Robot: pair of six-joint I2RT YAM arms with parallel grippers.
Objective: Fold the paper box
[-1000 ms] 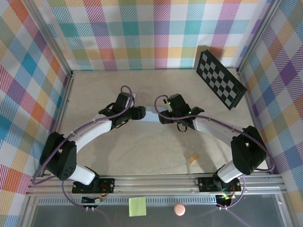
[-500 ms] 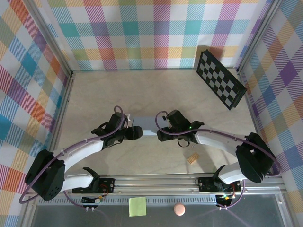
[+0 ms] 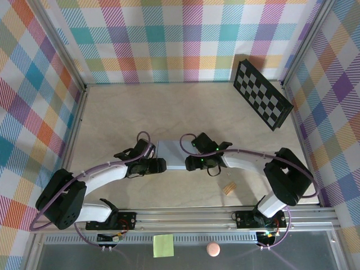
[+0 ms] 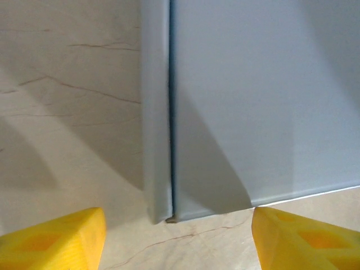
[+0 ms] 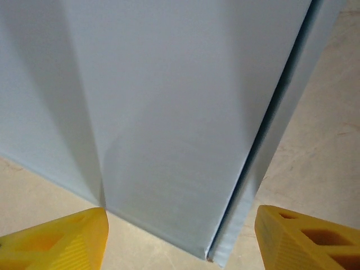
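With yellow fingertips [image 4: 53, 236] spread wide on left gripper [image 4: 179, 239] and right gripper [image 5: 180, 239] alike, gripping nothing, poised at near corners of the paper box [image 3: 173, 153], flat on the table [image 3: 112, 115] between them. Seemingly folded shut already; perhaps only side seams left to press flush.

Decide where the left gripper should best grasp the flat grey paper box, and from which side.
Likely the narrow folded strip along the paper box's edge, beside the corner facing the left gripper. The box lies flat and broad, too wide to span, so only that thin edge offers a pinch. Come in low from the robot's left side.
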